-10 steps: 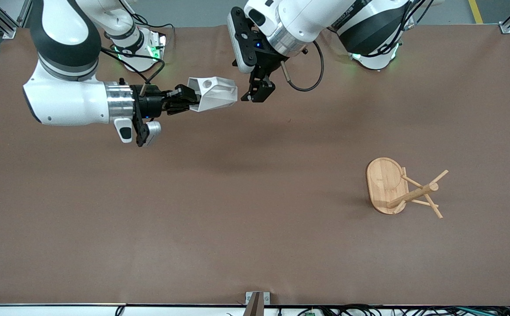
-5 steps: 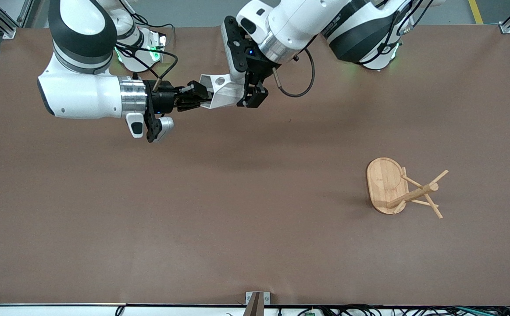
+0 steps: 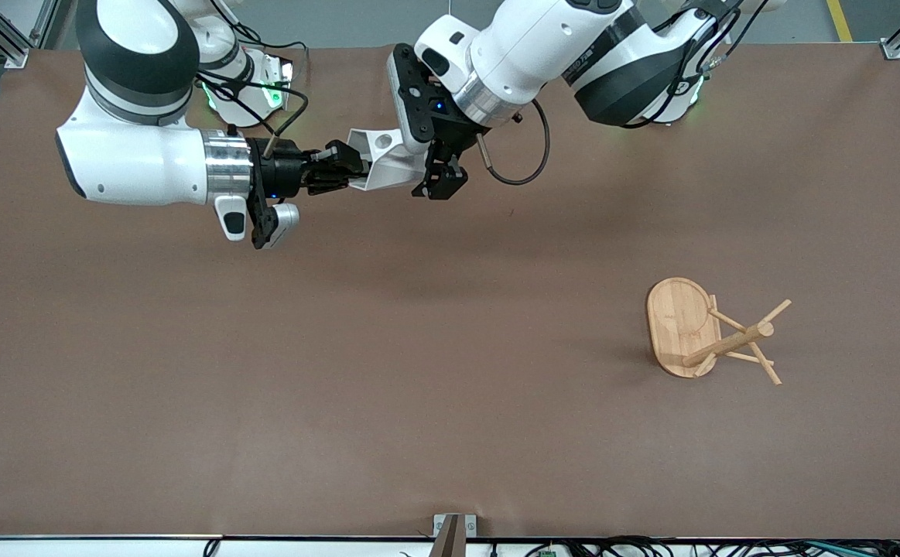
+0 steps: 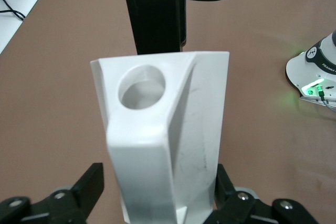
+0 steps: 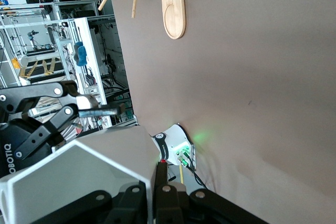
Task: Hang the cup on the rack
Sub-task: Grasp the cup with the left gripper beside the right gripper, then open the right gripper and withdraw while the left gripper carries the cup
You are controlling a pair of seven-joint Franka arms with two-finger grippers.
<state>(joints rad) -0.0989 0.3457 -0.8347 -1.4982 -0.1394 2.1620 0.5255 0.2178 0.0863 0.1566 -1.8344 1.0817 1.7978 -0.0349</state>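
Cup [image 3: 388,158], white and faceted, hangs in the air over the table's twelve o'clock edge, clamped at one end in our right gripper [image 3: 349,172], its handle hole turned up. Our left gripper [image 3: 436,174] brackets the other end with fingers [image 4: 89,182] apart, not yet closed as far as we can tell. We judge it stiff, light and rather slick, so we would pinch flat facets, leaving the handle free. Rack [image 3: 709,333] stands toward four o'clock

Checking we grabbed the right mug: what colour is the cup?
Plain white, no pattern. The cup shows best in the left wrist view.
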